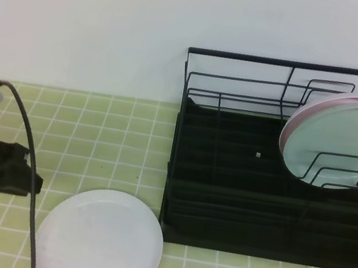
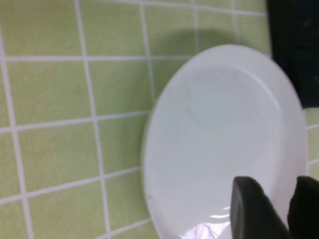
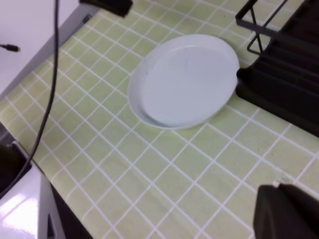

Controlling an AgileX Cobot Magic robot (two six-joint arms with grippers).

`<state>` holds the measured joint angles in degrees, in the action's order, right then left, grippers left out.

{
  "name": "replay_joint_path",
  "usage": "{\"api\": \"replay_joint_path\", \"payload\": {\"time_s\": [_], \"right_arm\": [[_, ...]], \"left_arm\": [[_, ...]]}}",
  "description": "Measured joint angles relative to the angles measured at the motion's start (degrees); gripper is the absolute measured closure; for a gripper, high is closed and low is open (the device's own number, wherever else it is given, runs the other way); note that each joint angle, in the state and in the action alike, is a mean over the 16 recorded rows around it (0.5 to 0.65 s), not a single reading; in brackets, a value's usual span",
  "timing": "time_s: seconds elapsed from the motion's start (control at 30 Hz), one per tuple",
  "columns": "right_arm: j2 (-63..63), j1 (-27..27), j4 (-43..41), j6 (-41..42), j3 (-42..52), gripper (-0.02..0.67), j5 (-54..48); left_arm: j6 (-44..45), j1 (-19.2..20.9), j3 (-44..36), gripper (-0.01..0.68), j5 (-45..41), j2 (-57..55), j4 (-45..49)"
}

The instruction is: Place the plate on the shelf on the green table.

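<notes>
Your white plate (image 1: 100,238) lies flat on the green tiled worktop (image 1: 96,134), just left of the black wire dish rack (image 1: 222,203). Your left tool (image 2: 271,209) hangs over its rim, fingers slightly parted, gripping nothing. Your right tool (image 3: 286,211) is closed and empty.

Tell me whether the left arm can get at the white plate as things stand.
Probably yes. The white plate lies flat on the green table, uncovered, beside the shelf. The left gripper sits just left of it with nothing between; its fingers show over the plate's near edge.
</notes>
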<state>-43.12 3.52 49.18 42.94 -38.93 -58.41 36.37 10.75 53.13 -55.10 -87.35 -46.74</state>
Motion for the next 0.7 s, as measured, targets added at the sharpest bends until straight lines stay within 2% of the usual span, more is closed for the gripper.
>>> {"api": "replay_joint_path", "payload": {"time_s": [0.27, 0.57, 0.7], "right_arm": [[-0.1, 0.0, 1.6, 0.0, 0.0, 0.651, 0.6], [0.0, 0.0, 3.6, 0.0, 0.0, 0.652, 0.9], [0.0, 0.0, 4.3, 0.0, 0.0, 0.652, 0.9]], "left_arm": [[-0.9, -2.5, 0.0, 0.481, 4.0, -7.0, 3.1], [-1.2, -6.1, 0.0, 0.476, 8.1, -13.3, 5.8], [-0.7, -6.6, 0.0, 0.500, 8.5, -15.1, 5.2]]}}
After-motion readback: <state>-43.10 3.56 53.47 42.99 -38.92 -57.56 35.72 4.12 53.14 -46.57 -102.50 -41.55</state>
